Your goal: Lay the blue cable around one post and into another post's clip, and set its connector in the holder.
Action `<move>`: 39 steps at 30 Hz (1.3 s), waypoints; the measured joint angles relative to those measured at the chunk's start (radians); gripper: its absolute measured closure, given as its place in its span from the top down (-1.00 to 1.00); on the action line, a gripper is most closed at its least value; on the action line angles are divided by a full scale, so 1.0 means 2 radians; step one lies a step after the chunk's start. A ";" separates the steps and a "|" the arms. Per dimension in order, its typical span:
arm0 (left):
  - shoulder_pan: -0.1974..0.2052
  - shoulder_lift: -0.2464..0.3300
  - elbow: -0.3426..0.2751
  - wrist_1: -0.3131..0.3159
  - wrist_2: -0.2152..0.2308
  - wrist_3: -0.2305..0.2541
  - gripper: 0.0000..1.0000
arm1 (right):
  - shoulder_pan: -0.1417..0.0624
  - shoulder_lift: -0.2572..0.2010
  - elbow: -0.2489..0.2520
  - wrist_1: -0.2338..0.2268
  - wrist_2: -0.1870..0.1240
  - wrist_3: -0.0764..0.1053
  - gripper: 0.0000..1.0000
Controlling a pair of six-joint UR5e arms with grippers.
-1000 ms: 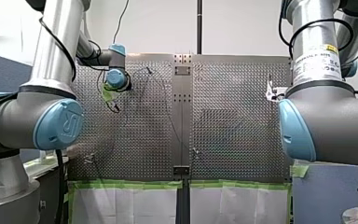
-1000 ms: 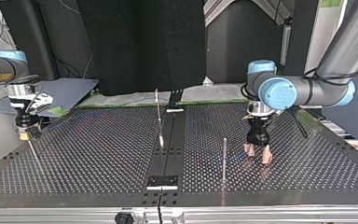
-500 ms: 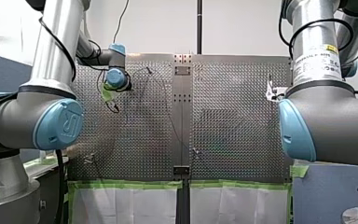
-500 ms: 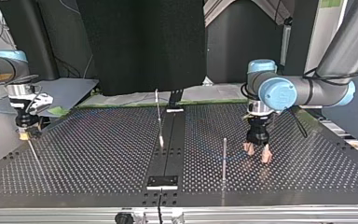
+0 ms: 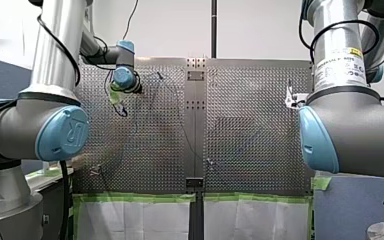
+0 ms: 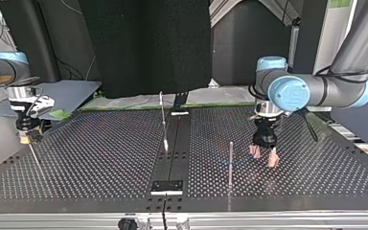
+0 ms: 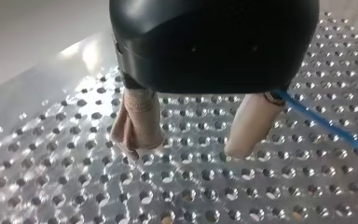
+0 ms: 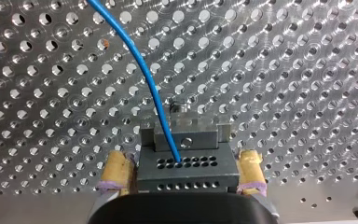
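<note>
Left gripper (image 6: 264,157): hangs low over the perforated table (image 6: 100,158), in the right half of the top view, just beside a thin upright post (image 6: 230,163). Its pale pinkish fingers (image 7: 137,130) are spread wide with nothing between them; only bare table holes show in the gap. The tips sit close to the surface; whether they touch it cannot be told

Blue cable (image 8: 147,79): in the left wrist view it comes out from under the black gripper body and runs along the table beside one finger, outside the gap. Not held on that side

Right gripper (image 8: 183,158): at the far left of the top view, near the table's edge. Its yellow pads (image 8: 116,172) are pressed against both sides of a grey connector (image 8: 200,175), a block with rows of small holes. The cable end enters one of those holes, then curves away across the table ahead of the gripper. A second grey piece (image 8: 186,140) with a screw head sits just ahead of the connector; touching or not, cannot tell

Second post (image 6: 162,117): by the table's centre strip, slightly tilted, well apart from both grippers
</note>
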 joint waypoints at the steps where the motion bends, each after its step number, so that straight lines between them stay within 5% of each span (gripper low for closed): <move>1: -0.001 0.001 0.000 -0.004 0.000 0.004 1.00 | 0.000 0.000 0.000 0.000 0.000 0.000 1.00; 13: -0.012 0.011 0.000 -0.050 0.005 0.043 1.00 | 0.000 0.000 0.000 0.000 0.000 0.000 1.00; 26: -0.015 0.022 -0.001 -0.048 0.046 0.002 1.00 | 0.000 0.000 0.000 0.000 0.000 0.000 1.00; 39: -0.017 0.060 -0.014 -0.061 0.014 0.025 1.00 | 0.000 0.000 0.000 0.000 0.000 0.000 1.00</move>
